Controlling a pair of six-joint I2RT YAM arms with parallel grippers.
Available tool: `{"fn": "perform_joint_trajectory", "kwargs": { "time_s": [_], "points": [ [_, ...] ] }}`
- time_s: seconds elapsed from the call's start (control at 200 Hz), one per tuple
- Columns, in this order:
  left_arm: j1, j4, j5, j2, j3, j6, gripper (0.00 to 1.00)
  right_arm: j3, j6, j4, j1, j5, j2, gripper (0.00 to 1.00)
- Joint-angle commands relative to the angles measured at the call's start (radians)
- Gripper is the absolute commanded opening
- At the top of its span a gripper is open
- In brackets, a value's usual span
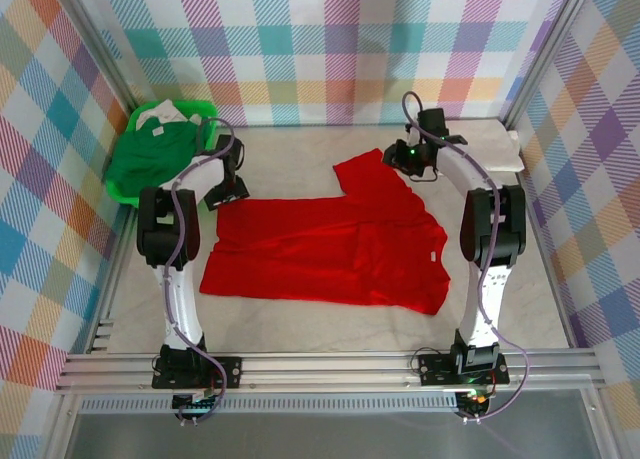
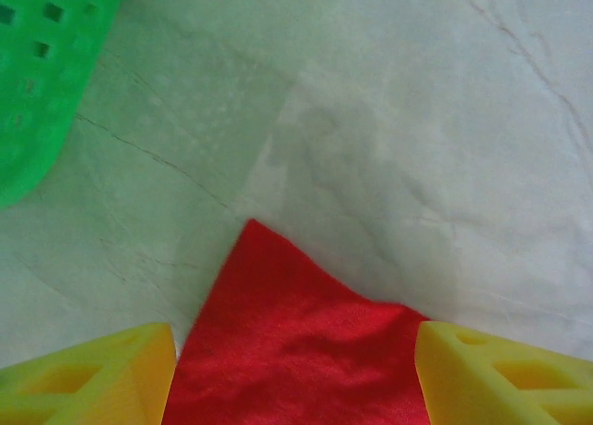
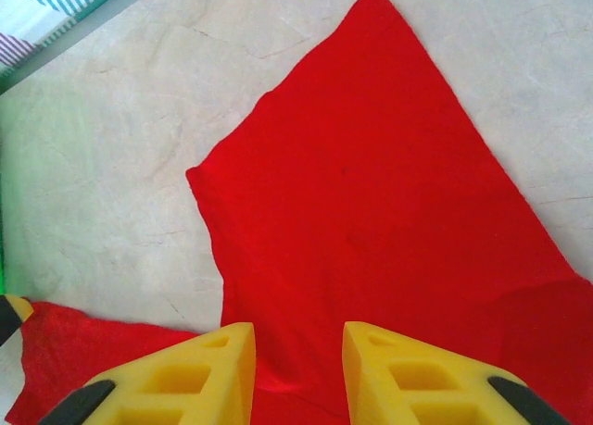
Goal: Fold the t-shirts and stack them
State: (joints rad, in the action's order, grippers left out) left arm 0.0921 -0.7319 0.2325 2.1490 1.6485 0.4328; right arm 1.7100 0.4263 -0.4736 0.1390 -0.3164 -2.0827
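A bright red t-shirt (image 1: 330,244) lies spread on the pale table, one sleeve pointing to the back. My left gripper (image 1: 228,187) hovers at its back left corner; in the left wrist view the gripper (image 2: 295,379) is open, yellow fingers (image 2: 500,374) wide apart, with the red corner (image 2: 287,342) lying flat between them. My right gripper (image 1: 408,159) is over the back sleeve; its jaws (image 3: 298,351) stand apart above the red cloth (image 3: 371,184), gripping nothing. A dark green t-shirt (image 1: 150,159) lies heaped in the basket. A cream-white t-shirt (image 1: 500,149) lies folded at the back right.
The bright green plastic basket (image 1: 190,106) stands at the back left corner, its perforated wall (image 2: 37,82) close to my left gripper. Checked walls and metal frame rails enclose the table. Bare marble-like tabletop (image 1: 300,149) lies behind the red t-shirt.
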Motion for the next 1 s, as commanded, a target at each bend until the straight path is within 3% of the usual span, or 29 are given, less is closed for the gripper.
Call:
{"fn": "perform_joint_trajectory", "kwargs": {
  "time_s": [0.0,0.075,0.22,0.305,0.43,0.525,0.7,0.825,0.995],
  "points": [
    [-0.024,0.005,-0.01,0.05,0.037,-0.011,0.69,0.044,-0.032,-0.01,-0.001,-0.034,-0.011,0.32],
    [-0.024,0.013,-0.026,0.078,0.045,-0.013,0.67,0.069,-0.043,-0.004,-0.004,-0.03,-0.029,0.32],
    [-0.026,0.029,-0.046,0.097,0.062,-0.023,0.56,0.225,-0.077,-0.066,-0.004,-0.01,-0.146,0.35],
    [-0.025,0.034,-0.065,0.081,0.066,-0.024,0.38,0.404,-0.083,-0.16,-0.004,0.0,-0.265,0.37],
    [-0.023,0.039,-0.068,0.065,0.066,-0.028,0.21,0.679,-0.076,-0.298,-0.006,0.002,-0.449,0.39],
    [-0.02,0.036,-0.069,0.056,0.066,-0.034,0.0,0.81,-0.057,-0.325,-0.007,0.027,-0.55,0.42],
    [-0.009,0.047,-0.057,0.004,0.048,-0.04,0.0,0.895,-0.044,-0.311,-0.01,0.072,-0.639,0.51],
    [0.001,0.061,-0.05,-0.035,0.039,-0.044,0.0,0.905,-0.048,-0.283,-0.01,0.037,-0.675,0.56],
    [0.008,0.066,-0.06,-0.061,0.047,-0.046,0.0,0.948,-0.036,-0.263,-0.009,0.013,-0.74,0.57]
  ]
}}
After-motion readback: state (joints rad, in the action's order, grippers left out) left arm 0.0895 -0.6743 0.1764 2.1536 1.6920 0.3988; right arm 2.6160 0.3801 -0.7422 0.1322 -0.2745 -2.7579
